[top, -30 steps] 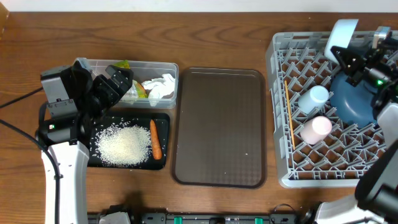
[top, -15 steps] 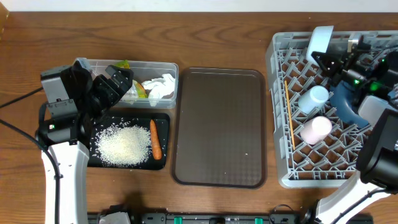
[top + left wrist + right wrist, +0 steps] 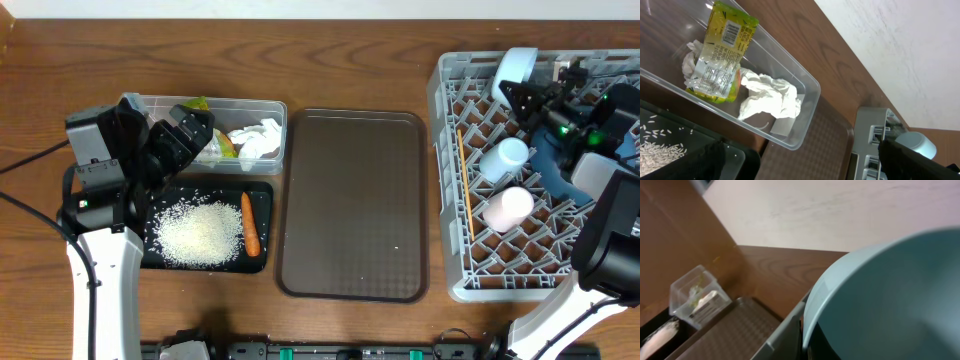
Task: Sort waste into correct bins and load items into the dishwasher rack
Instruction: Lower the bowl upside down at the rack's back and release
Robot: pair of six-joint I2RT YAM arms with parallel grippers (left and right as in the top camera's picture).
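Bowl (image 3: pixel 516 66) shown clamped at rim by R gripper (image 3: pixel 527 95) above rack (image 3: pixel 447 200) corner; L gripper (image 3: pixel 190 130) spread apart, empty. Risk: if released tilted, bowl could be tipped onto blue cup (image 3: pixel 505 157).

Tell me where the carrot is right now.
In the overhead view, the carrot lies in the black tray at left, just right of the rice and left of the brown tray.

We see a yellow-green crinkled wrapper (image 3: pixel 720 50) and crumpled white tissue (image 3: pixel 771 95) in the clear plastic tub (image 3: pixel 805 125), white rice (image 3: pixel 198 232) and an orange carrot (image 3: pixel 250 222) on the black tray (image 3: pixel 264 198), and a light blue cup (image 3: pixel 503 158), pink cup (image 3: pixel 508 207), wooden chopsticks (image 3: pixel 464 185) and dark blue plate (image 3: pixel 553 166) in the grey lattice rack (image 3: pixel 445 200), with a light blue bowl (image 3: pixel 515 65) tilted at its far wall.
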